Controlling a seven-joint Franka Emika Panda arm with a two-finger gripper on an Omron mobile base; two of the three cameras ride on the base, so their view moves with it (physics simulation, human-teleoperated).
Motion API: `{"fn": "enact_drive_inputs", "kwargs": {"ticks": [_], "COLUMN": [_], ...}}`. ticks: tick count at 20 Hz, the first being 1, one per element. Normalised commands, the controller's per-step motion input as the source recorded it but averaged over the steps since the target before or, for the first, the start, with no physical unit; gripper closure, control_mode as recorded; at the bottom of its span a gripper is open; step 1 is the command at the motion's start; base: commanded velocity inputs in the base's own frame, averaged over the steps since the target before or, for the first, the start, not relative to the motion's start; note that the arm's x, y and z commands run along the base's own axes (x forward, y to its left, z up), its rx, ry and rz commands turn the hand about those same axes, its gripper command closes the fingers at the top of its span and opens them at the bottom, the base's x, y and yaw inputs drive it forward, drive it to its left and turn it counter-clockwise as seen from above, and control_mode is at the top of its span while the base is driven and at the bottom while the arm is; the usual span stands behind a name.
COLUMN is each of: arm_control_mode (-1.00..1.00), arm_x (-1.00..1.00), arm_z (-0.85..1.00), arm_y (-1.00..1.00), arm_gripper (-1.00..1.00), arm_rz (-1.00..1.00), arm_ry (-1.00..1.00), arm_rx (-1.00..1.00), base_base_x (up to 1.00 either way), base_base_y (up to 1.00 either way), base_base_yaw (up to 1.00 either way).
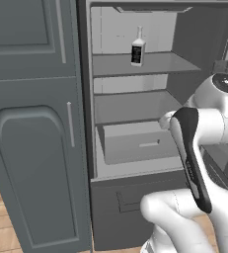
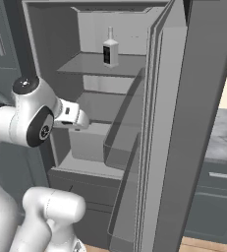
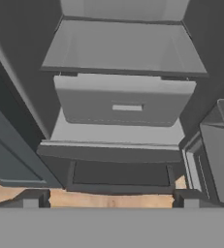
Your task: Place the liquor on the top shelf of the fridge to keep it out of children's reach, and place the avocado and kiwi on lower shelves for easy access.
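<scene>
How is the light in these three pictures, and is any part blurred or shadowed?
Left base view: flat, even light, with the bottle sharp on the top shelf, no glare. Right base view: the fridge door is evenly grey, and the bottle's black label is readable as a dark patch only. Hand view: the drawer is soft-edged, with darker shade below it near the floor; the fingers are dim.

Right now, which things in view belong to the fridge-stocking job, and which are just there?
Part of the job:
- liquor, standing on the top shelf
- fridge, door open
- lower shelf, bare
- gripper, holding nothing

Just there:
- drawer under the lower shelf
- panelled cabinet beside the fridge
</scene>
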Motion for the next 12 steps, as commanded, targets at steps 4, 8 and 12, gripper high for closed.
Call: {"fn": "enact_drive_inputs", "kwargs": {"ticks": [4, 8, 12], "arm_control_mode": [-1.0, -1.0, 1.0], "arm_x": [-0.46, -0.37, -0.19], "arm_z": [0.0, 0.0, 0.0], "arm_y": [0.01, 0.0, 0.0], "arm_gripper": [-1.0, -1.0, -1.0], "arm_rz": [-0.09, -0.08, -0.04], "arm_ry": [0.0, 0.0, 0.0], "arm_rx": [-0.01, -0.01, -0.01], "base_base_x": [0.0, 0.0, -0.27], "base_base_y": [0.0, 0.0, 0.0], "base_base_yaw": [0.0, 0.0, -0.02]}}
